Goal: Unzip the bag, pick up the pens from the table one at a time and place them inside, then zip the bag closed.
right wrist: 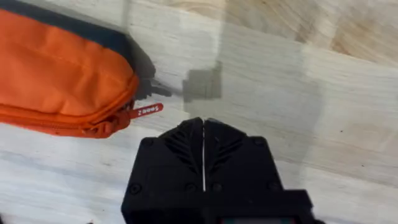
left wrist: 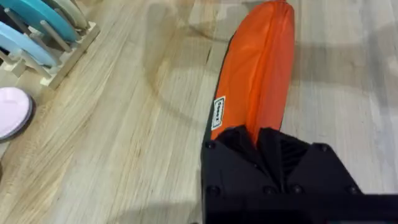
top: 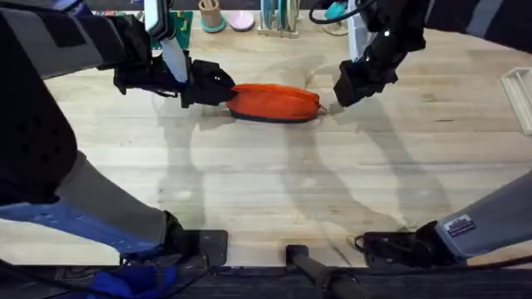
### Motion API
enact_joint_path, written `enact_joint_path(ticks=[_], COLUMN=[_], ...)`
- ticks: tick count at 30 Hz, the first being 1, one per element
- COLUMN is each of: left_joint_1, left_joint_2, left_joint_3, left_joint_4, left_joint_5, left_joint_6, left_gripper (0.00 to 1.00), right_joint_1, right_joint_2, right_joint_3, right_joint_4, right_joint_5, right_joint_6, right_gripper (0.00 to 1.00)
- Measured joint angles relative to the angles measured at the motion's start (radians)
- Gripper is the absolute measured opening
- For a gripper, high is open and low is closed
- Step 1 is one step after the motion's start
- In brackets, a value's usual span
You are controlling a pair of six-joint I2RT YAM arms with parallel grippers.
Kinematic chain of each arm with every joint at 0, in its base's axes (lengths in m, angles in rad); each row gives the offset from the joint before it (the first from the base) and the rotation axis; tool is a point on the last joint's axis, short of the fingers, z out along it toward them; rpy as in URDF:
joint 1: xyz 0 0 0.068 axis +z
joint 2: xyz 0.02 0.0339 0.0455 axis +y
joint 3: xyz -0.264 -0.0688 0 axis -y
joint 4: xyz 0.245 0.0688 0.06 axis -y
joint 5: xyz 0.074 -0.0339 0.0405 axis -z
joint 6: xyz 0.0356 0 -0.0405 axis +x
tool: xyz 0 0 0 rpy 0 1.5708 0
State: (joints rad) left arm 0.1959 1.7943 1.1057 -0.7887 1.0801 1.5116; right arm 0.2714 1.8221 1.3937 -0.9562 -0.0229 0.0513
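Orange bag (top: 274, 102) end hidden by left fingers (left wrist: 258, 138), pinched

Bag (top: 274, 101) orange, navy base — table (top: 266, 191) pale wood-grain.

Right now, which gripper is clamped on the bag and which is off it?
The left gripper is shut on the bag's end. The right gripper is shut on nothing, just off the zipper end.

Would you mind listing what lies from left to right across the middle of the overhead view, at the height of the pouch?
Left gripper, shut on the pouch's end → orange pouch → right gripper, shut, just past the pouch's other end.
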Motion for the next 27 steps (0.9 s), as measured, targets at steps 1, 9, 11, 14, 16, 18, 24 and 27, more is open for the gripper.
enact_joint_path(ticks=[1, 9, 11, 14, 16, 18, 24, 27], left_joint_1=[0.0, 0.0, 0.0, 0.0, 0.0, 0.0, 0.0, 0.001], left_joint_2=[0.0, 0.0, 0.0, 0.0, 0.0, 0.0, 0.0, 0.0], left_joint_3=[0.0, 0.0, 0.0, 0.0, 0.0, 0.0, 0.0, 0.0], left_joint_4=[0.0, 0.0, 0.0, 0.0, 0.0, 0.0, -0.003, -0.003], left_joint_5=[0.0, 0.0, 0.0, 0.0, 0.0, 0.0, 0.0, 0.0], left_joint_6=[0.0, 0.0, 0.0, 0.0, 0.0, 0.0, 0.0, 0.0], left_gripper=[0.041, 0.041, 0.041, 0.041, 0.041, 0.041, 0.041, 0.041], right_joint_1=[0.0, 0.0, 0.0, 0.0, 0.0, 0.0, 0.0, 0.0], right_joint_2=[0.0, -0.02, -0.041, -0.07, -0.082, -0.086, -0.095, -0.126], right_joint_3=[0.0, 0.0, 0.0, 0.0, 0.0, 0.0, -0.001, -0.001], right_joint_4=[0.0, 0.002, 0.002, 0.001, 0.001, 0.0, -0.011, -0.024], right_joint_5=[0.0, 0.0, 0.0, 0.001, 0.001, 0.001, 0.001, 0.001], right_joint_6=[0.0, 0.0, 0.0, 0.0, 0.0, 0.0, -0.001, -0.006], right_gripper=[0.034, 0.034, 0.034, 0.035, 0.034, 0.037, 0.527, 0.945])
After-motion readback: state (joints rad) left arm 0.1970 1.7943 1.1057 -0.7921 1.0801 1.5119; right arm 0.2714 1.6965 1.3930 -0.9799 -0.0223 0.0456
